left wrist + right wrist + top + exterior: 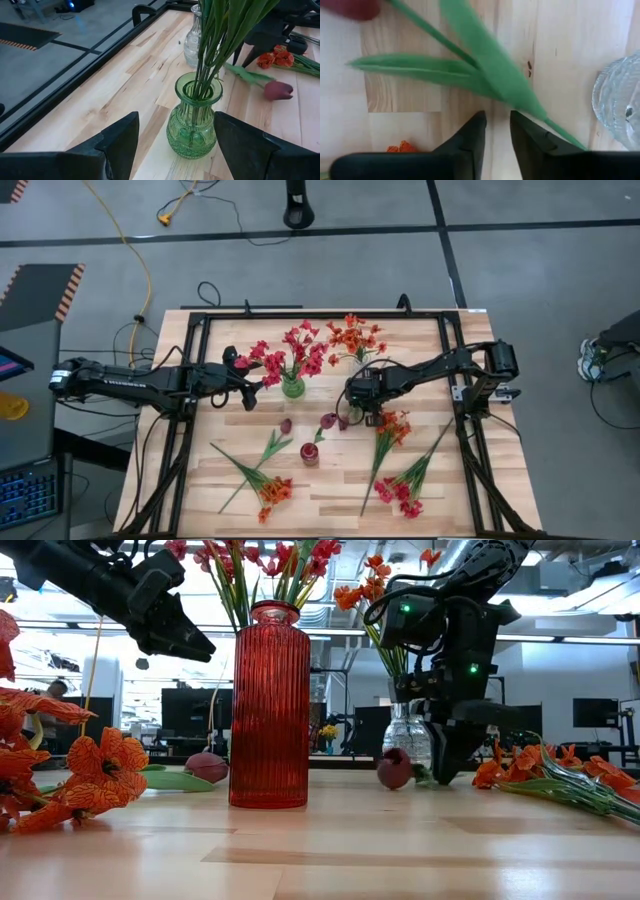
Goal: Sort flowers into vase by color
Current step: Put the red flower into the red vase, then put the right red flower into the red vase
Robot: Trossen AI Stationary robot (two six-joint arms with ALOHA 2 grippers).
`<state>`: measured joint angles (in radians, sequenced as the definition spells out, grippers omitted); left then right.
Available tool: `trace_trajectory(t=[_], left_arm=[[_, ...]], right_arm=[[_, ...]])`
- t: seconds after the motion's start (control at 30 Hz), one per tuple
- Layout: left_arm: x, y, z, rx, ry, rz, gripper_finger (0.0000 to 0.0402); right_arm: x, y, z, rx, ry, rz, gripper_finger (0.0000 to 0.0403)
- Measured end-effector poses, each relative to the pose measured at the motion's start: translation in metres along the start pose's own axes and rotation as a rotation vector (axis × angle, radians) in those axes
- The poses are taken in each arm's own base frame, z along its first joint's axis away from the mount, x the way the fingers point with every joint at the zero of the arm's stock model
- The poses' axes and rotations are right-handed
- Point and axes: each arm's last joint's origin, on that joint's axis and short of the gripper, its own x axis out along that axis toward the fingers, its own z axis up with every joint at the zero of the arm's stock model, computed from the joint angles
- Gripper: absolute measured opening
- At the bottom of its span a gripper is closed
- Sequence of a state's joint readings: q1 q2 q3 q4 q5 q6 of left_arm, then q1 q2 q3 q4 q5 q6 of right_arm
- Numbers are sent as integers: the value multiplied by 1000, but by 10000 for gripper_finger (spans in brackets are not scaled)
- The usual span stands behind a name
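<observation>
Right gripper [495, 131] jaws narrow, nearly closed, nothing clamped, tips down at the table over a maroon tulip's [330, 420] green stalk [470, 59], just beside the clear vase [410, 740]. Left gripper [172, 145] jaws wide, empty, near the green vase [194, 122]. Green vase holds pinkish-red flowers [288, 352]; clear vase holds orange flowers [352, 337]. Red vase [268, 705] mid-table, contents can't tell. Loose on table: second tulip [285, 425], orange stems [272, 490], another orange stem [392, 426], pink stem [402, 494].
</observation>
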<state>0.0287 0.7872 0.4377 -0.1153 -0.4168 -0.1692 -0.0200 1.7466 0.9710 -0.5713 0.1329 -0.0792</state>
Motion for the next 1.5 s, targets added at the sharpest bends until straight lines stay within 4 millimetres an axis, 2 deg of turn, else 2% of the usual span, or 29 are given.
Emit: trace_trajectory(t=[0.27,0.5,0.87,1.33,1.5], left_arm=[[0,0,0,0,0,0,245],[0,0,0,0,0,-1,245],[0,0,0,0,3,-10,245],[0,0,0,2,5,-11,245],[0,0,0,2,6,-10,245]], right_arm=[[-15,-2,12,-8,19,9,173],[-22,-6,21,-100,-25,-23,182],[-13,-23,22,-106,-13,-63,180],[1,-19,20,-120,43,-22,179],[2,-17,20,-121,33,57,179]])
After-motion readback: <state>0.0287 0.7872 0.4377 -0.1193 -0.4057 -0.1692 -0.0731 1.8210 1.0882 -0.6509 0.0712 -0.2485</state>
